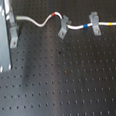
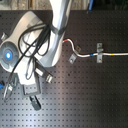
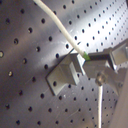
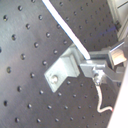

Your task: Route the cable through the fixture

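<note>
In the first exterior view the cable [image 1: 45, 21] runs across the far side of a black perforated board [image 1: 61, 84], and three grey clips stand along it: the fixture [image 1: 15, 34] nearest the first exterior view's left edge, a slanted clip [image 1: 64, 26] in the middle, and a squarer clip [image 1: 94, 22] beyond that. The cable waves up from the fixture to a red band just before the slanted clip, passes through that clip, then through the squarer one, with a blue band between them and a yellow band past the last. The gripper [image 1: 5, 18] stands upright over the fixture, its grey fingers [image 1: 2, 41] reaching down beside it — whether they pinch the cable cannot be told here. In the second exterior view the white arm [image 2: 56, 35] leans over the board and hides the fixture; the cable [image 2: 82, 54] comes out from behind the arm and runs through the two other clips toward the second exterior view's right. In the first wrist view the cable [image 3: 62, 29] descends to the fixture's notched top, where a grey finger [image 3: 100, 65] meets it. In the second wrist view the cable [image 4: 67, 30] likewise reaches the fixture [image 4: 62, 70] — the fingers look closed on it at the notch, the cable continuing below.
</note>
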